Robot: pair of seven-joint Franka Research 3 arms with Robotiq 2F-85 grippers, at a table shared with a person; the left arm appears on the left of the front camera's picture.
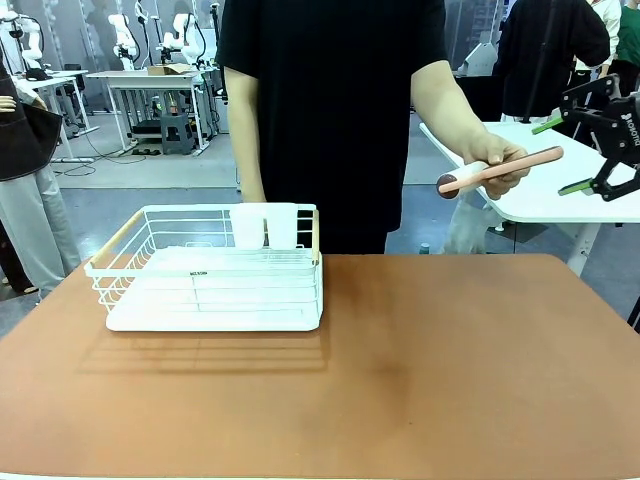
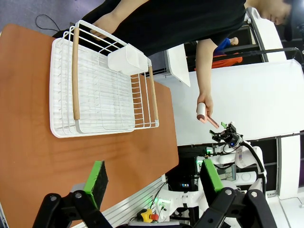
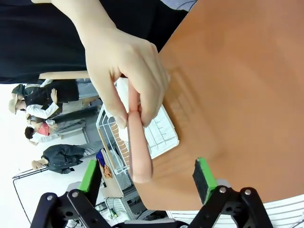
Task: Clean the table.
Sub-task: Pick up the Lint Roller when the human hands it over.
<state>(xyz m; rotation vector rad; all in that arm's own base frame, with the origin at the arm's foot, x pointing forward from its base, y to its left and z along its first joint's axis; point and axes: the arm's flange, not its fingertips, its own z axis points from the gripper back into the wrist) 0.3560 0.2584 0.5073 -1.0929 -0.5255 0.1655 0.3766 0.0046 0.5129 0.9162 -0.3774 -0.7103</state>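
We judge cleaning not yet started: our right tool (image 1: 560,157) stands spread at the tip of the roller (image 1: 538,157) a hand (image 1: 495,172) offers, our left tool (image 2: 153,176) hangs spread over the worktop (image 1: 450,360).

- Grey floor (image 1: 150,188) is stretching toward the back, with dark cables (image 1: 100,150) trailing across it.
- White-topped tables (image 1: 150,78) on metal legs are standing at far left, and a cardboard box (image 1: 170,69) is sitting on one.
- Another white table (image 1: 560,200) is standing at right.
- Bright, even light is filling the room.
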